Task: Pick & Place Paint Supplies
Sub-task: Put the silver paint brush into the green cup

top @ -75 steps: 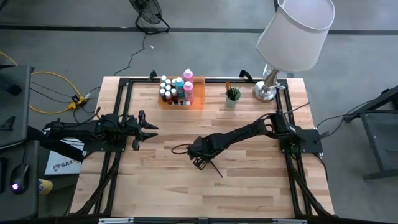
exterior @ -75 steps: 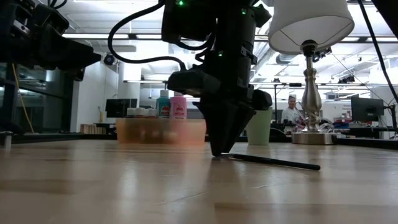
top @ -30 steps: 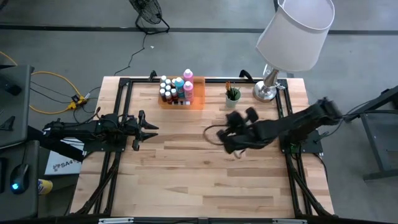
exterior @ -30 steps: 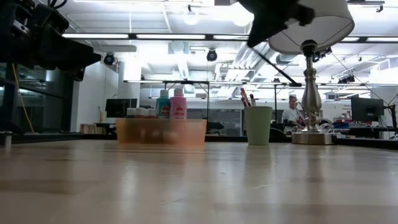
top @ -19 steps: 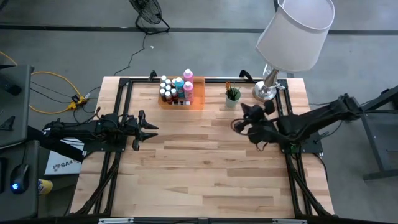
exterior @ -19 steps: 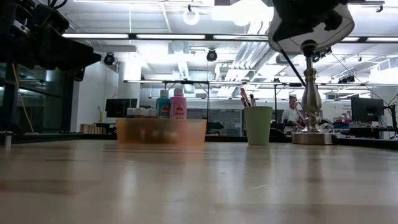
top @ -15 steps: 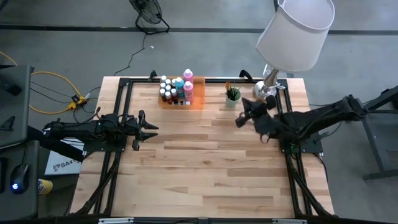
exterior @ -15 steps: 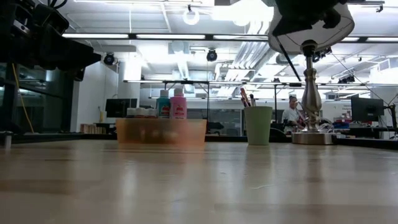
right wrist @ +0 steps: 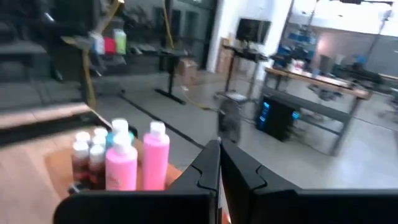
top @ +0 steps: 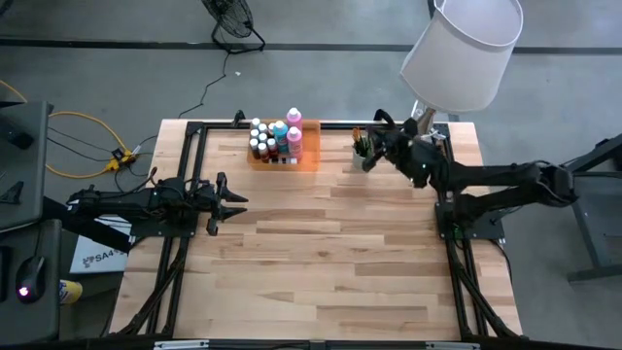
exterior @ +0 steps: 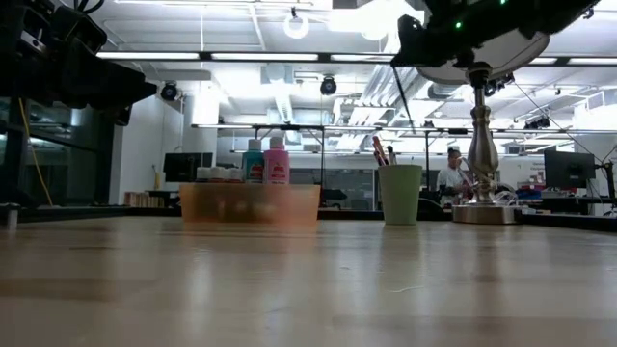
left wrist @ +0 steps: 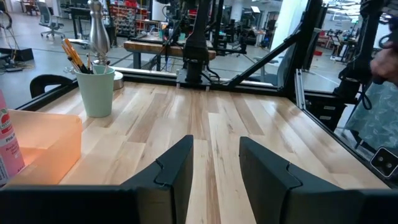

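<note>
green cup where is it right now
In the high view the green cup stands at the table's far edge, between the orange tray and the lamp.

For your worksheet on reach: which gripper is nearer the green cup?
Right. The right gripper hangs just above the cup; the left gripper waits far across the table.

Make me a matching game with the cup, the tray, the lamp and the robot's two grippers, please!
Things:
1. green cup
2. orange tray
3. lamp
4. left gripper
5. right gripper

States or places:
A. holds paint bottles
B. open, at the table's left side
C. stands at the table's far right corner
D. holds brushes
E. shut, up above the cup

Pairs: 1-D, 2-A, 3-C, 4-B, 5-E
</note>
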You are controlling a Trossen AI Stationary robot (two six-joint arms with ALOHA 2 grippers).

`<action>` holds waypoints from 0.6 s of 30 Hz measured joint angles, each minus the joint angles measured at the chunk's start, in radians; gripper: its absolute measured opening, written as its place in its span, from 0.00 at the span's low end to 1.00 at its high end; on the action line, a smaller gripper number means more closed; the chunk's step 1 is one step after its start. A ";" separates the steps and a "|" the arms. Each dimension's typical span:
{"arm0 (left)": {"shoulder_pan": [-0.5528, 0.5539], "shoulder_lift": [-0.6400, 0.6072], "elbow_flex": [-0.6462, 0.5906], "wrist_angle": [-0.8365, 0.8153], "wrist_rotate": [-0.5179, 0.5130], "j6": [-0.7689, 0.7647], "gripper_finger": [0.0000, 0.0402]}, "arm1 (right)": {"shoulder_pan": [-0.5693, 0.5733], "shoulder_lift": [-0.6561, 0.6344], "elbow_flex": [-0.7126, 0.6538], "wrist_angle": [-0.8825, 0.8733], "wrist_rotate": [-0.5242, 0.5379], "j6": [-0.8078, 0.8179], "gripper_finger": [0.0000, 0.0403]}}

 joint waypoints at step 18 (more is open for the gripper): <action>0.000 0.000 0.000 0.000 -0.001 0.000 0.31 | -0.321 0.153 -0.193 0.351 -0.459 0.141 0.01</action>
